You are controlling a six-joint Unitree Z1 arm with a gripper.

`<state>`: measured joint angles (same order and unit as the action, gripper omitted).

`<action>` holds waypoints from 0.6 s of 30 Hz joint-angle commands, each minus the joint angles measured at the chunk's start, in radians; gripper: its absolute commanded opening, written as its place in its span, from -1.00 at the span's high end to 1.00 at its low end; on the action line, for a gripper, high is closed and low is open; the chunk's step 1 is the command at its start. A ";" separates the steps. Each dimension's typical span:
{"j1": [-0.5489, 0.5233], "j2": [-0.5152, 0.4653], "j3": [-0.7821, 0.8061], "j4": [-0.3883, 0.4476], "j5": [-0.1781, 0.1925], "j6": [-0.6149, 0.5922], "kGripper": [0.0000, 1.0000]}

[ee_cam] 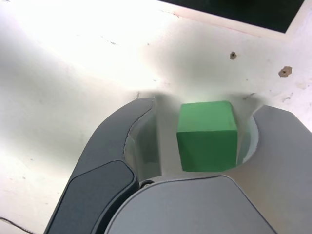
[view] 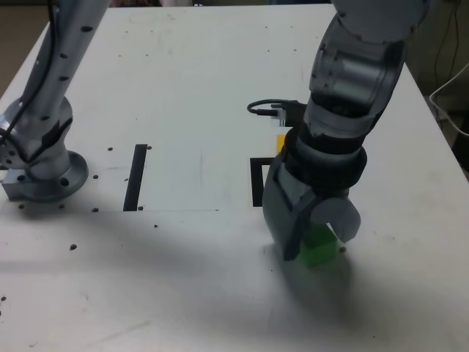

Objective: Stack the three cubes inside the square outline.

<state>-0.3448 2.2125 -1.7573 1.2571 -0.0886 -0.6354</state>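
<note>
The green cube (view: 321, 251) rests on the white table in the near right part of the exterior view. My gripper (view: 316, 238) is lowered over it, one finger on either side. In the wrist view the green cube (ee_cam: 207, 134) sits between the fingers of the gripper (ee_cam: 207, 114). A gap shows on one side and the other finger is close to it, so the gripper is open. Behind my arm a sliver of the yellow cube (view: 281, 141) shows, next to the partly hidden square outline (view: 256, 181). The red cube is hidden.
A second arm's grey base (view: 44, 172) stands at the exterior view's left. A straight black stripe (view: 135, 176) lies on the table (view: 183, 88) near it. A black cable (view: 261, 108) loops out behind my wrist. The table's right edge (view: 451, 139) runs close by.
</note>
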 commanded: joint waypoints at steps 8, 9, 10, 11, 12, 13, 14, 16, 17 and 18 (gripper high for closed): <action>0.001 0.002 0.011 -0.030 0.001 0.005 -0.07; 0.001 0.002 0.013 -0.031 0.000 0.006 -0.05; 0.001 0.001 0.015 -0.032 -0.001 0.007 -0.04; 0.001 0.001 0.017 -0.033 -0.002 0.009 -0.03; 0.001 0.000 0.019 -0.034 -0.003 0.010 -0.01; 0.001 -0.002 0.021 -0.036 -0.004 0.010 0.01; 0.001 -0.003 0.023 -0.037 -0.005 0.011 0.03; 0.001 -0.006 0.027 -0.038 -0.005 0.012 0.10; 0.001 -0.009 0.030 -0.038 -0.005 0.013 0.15; 0.001 -0.012 0.033 -0.037 -0.005 0.013 0.22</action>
<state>-0.3448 2.2113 -1.7291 1.2199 -0.0926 -0.6248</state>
